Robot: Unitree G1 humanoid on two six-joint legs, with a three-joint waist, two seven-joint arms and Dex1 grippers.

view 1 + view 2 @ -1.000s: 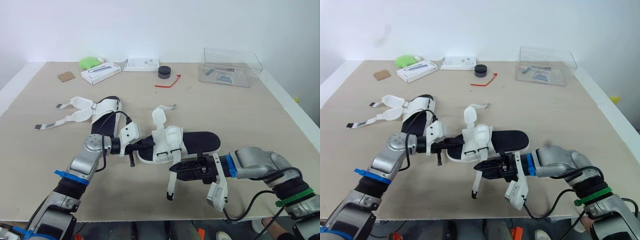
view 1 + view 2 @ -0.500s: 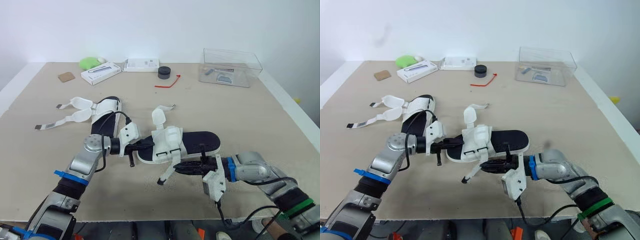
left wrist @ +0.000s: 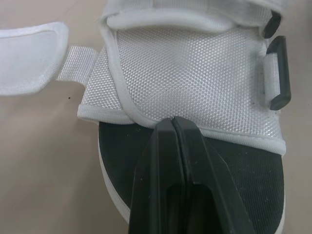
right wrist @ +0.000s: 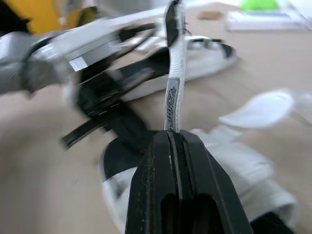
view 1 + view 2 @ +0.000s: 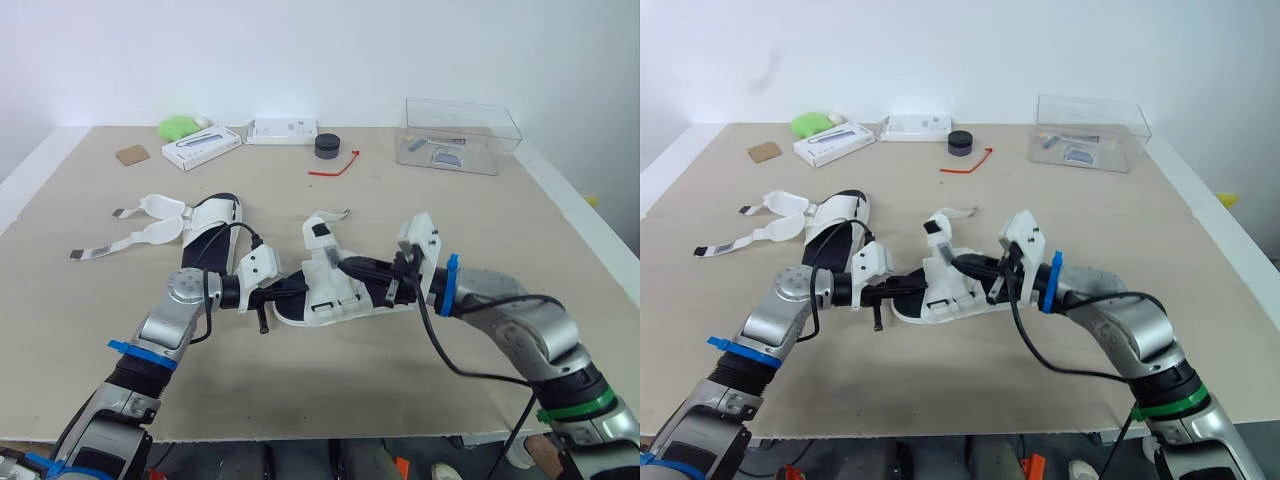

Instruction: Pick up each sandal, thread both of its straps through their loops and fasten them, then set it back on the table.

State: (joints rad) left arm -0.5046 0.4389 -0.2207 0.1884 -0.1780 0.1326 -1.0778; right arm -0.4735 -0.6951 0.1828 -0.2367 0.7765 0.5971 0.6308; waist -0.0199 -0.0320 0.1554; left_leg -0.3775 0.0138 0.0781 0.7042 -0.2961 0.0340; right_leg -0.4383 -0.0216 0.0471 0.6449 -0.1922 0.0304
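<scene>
A white-strapped sandal with a black sole (image 5: 330, 295) lies near the table's front middle. My left gripper (image 5: 290, 287) is shut on its toe end; the left wrist view shows the fingers (image 3: 173, 146) pinching the edge of the white upper. My right gripper (image 5: 347, 266) hovers over the sandal's top, shut on one strap (image 4: 173, 92), whose dark-tipped end (image 5: 321, 234) stands up above the sandal. The second sandal (image 5: 208, 238) lies to the left with its straps (image 5: 140, 225) spread open on the table.
Along the far edge sit a clear plastic box (image 5: 462, 135), a black round puck (image 5: 328, 145), a red tie (image 5: 335, 165), two white boxes (image 5: 203, 145) (image 5: 284, 129), a green object (image 5: 178, 125) and a brown card (image 5: 131, 154).
My right gripper has swung from in front of the sandal up and over its top, carrying the strap from hanging down near the table to standing above the sandal. The left gripper held still.
</scene>
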